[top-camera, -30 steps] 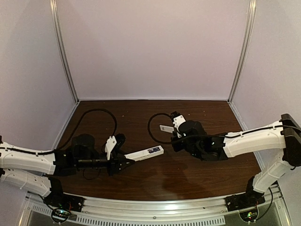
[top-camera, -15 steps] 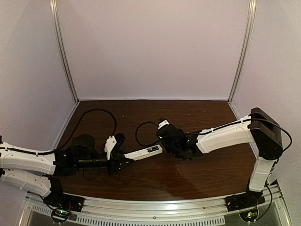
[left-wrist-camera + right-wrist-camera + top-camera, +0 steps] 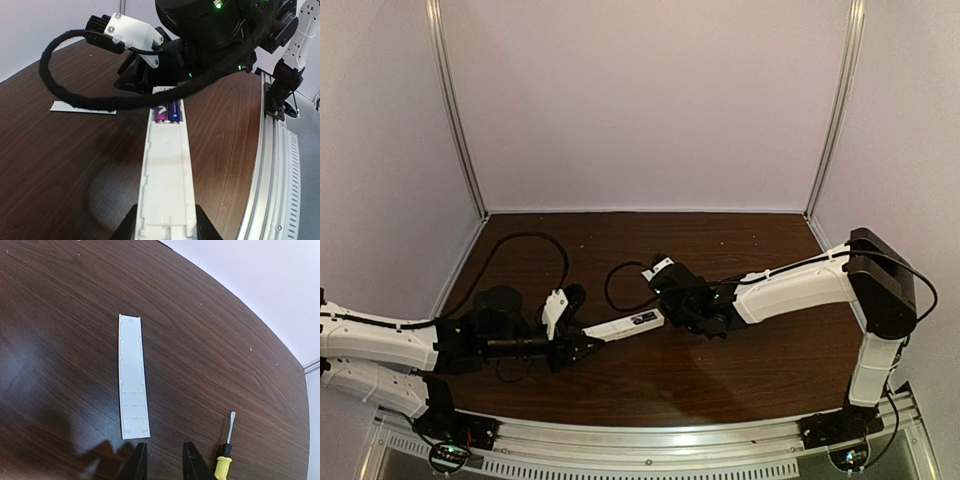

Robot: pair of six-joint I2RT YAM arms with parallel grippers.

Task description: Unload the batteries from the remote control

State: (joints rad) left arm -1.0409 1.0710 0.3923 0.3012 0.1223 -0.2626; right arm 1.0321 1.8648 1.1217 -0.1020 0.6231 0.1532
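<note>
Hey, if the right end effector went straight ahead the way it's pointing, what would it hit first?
The right end effector would most likely meet bare table, between the cover strip and the screwdriver; neither lies in its line, though depth is unclear.

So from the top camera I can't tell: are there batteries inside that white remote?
Observer: Yes. The left wrist view shows two batteries side by side at the far end of the remote's open recess.
Operator: Where is its lid?
Observer: The cover lies flat on the table, just ahead of the right gripper, whose jaws are open and empty.
Operator: Any tools about?
Observer: A yellow-handled screwdriver lies just right of that gripper in the right wrist view.
</note>
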